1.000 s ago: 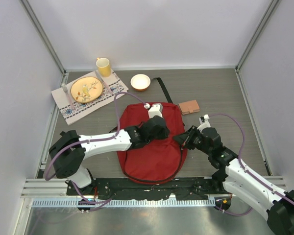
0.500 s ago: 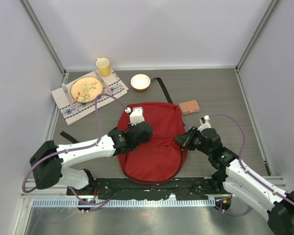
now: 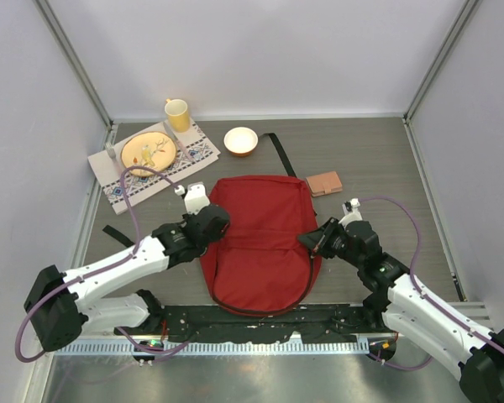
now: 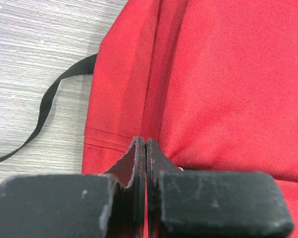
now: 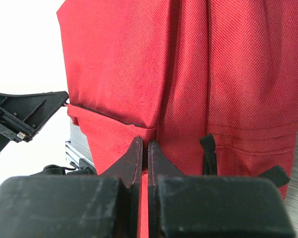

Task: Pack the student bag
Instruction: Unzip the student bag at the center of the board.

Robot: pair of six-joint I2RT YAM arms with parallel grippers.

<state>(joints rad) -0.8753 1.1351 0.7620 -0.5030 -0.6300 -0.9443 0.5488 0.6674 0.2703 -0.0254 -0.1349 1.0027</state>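
The student bag [image 3: 265, 239], dark red with black zipper lines, lies flat in the middle of the table. My left gripper [image 3: 217, 218] is at the bag's upper left edge; in the left wrist view its jaws [image 4: 146, 144] are pressed together with nothing between them. My right gripper [image 3: 307, 240] is at the bag's right edge. In the right wrist view it [image 5: 145, 145] is shut on a fold of the red fabric [image 5: 139, 64] beside a zipper seam.
A patterned placemat [image 3: 118, 191] at the back left carries a plate [image 3: 147, 153]. A yellow mug [image 3: 178, 114] and a small bowl [image 3: 241, 140] stand behind the bag. A brown wallet-like item [image 3: 324, 182] lies at the right. Black straps [image 3: 277, 153] trail from the bag.
My left arm has swept from the bag's top middle leftward to its upper left edge, jaws shut throughout. The right arm has stayed at the bag's right edge.
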